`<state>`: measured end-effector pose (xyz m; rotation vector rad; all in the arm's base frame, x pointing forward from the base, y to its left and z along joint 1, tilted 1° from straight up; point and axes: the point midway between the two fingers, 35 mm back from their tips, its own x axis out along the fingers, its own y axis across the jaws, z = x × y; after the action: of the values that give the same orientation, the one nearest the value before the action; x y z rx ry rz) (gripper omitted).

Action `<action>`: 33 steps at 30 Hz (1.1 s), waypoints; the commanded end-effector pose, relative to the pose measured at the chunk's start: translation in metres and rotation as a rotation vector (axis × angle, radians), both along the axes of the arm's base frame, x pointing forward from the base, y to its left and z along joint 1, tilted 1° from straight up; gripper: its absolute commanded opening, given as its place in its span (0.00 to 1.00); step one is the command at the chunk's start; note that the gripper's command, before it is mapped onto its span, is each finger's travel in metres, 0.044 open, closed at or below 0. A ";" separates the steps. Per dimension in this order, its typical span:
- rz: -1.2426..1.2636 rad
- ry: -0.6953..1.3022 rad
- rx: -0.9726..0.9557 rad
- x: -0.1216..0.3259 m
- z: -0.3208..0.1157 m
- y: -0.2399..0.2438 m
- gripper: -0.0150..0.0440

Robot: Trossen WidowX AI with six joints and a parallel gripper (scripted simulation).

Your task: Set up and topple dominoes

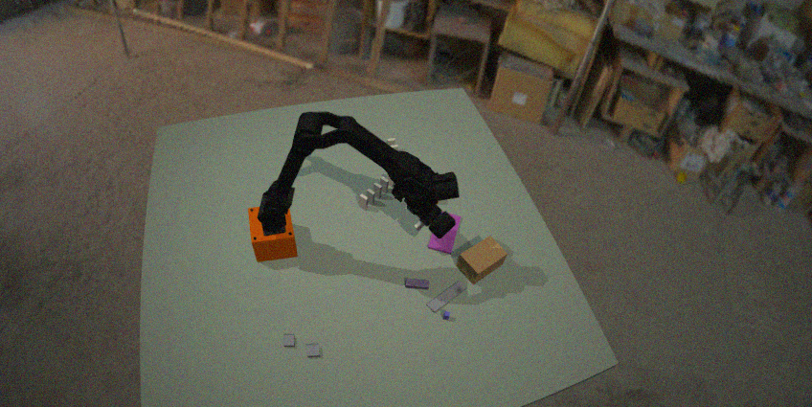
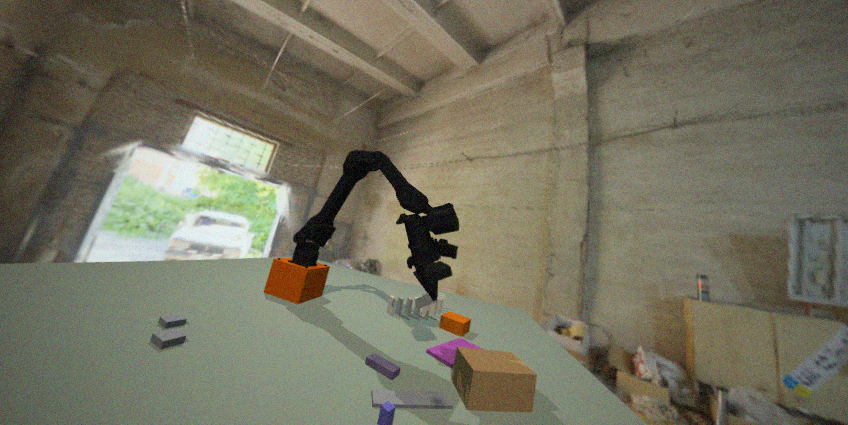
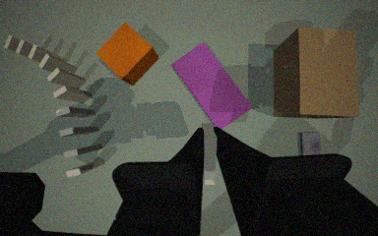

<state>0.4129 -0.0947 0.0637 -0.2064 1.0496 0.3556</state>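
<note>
Mid-frame from the top, the arm (image 1: 370, 144) covers part of the domino row (image 1: 373, 192), and the orange block is lost behind it! Exterior, bottom edge: the purple block (image 2: 386, 413) is cut off. Wrist, lower centre: fingers probably hide some of the held domino (image 3: 210, 147).

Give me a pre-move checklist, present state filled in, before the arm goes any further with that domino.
1. Pale rectangular domino gripped between the fingers of the black parallel-jaw gripper: ok.
2. Curved row of pale standing dominoes upright, none toppled: ok.
3. Held domino placed at an end of the row: not ok, it is off to one side of the row in the wrist view.
4. Landing spot free of the orange block and flat magenta slab: cannot tell, the exact spot is unmarked.
5. Gripper fingers touching no standing domino: ok.
</note>
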 end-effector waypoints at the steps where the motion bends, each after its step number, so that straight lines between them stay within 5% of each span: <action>1: -0.021 -0.051 0.047 0.003 -0.008 -0.003 0.30; 33: -0.021 -0.592 0.336 -0.007 -0.011 -0.023 0.30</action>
<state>0.4122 -0.1187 0.0548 -0.0094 0.4297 0.3992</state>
